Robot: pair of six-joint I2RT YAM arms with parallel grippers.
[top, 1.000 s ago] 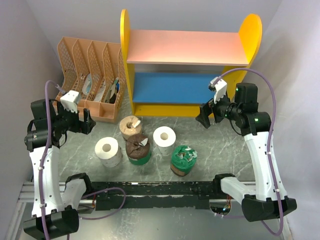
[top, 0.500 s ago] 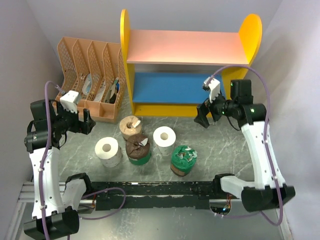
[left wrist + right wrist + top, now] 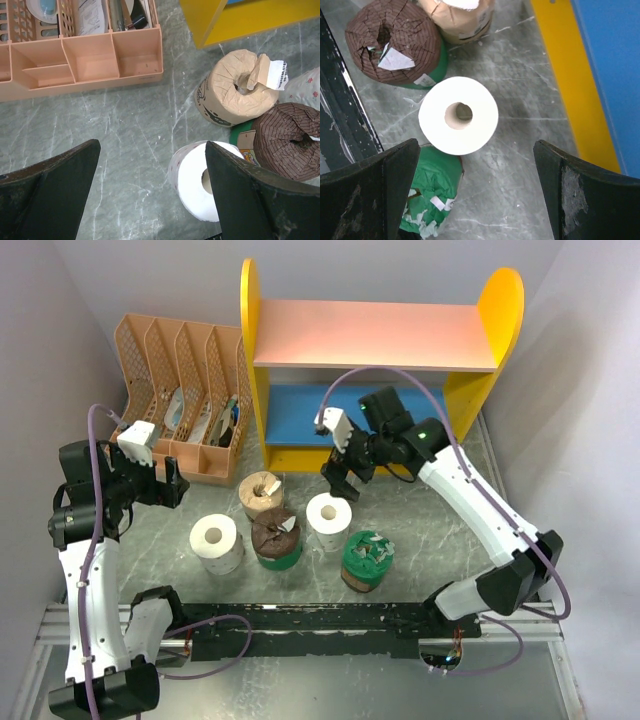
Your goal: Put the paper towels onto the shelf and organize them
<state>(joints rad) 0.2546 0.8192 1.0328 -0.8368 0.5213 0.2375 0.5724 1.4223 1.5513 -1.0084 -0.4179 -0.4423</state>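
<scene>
Nothing is yet placed on the shelf (image 3: 370,335): both boards are seen bare, and all five rolls are stood on end in a cluster on the desk (image 3: 440,530) just in front of it, so the whole task is judged to be left. The right jaws are held wide apart and empty, pointed down over the right white roll (image 3: 329,512). In the right wrist view this roll is framed between the two fingers, a little toward one side, with its hollow core turned up, and no contact is seen. The green roll (image 3: 367,558), the brown roll (image 3: 275,538) and the tan roll (image 3: 261,490) are crowded just beside it. The left jaws are likewise spread, with nothing grasped, and are held above the desk near the organizer (image 3: 180,390). The left white roll (image 3: 216,538) is seen just beside one finger in the left wrist view, partly hidden by it. A descent around the right white roll is judged to be the step in hand
</scene>
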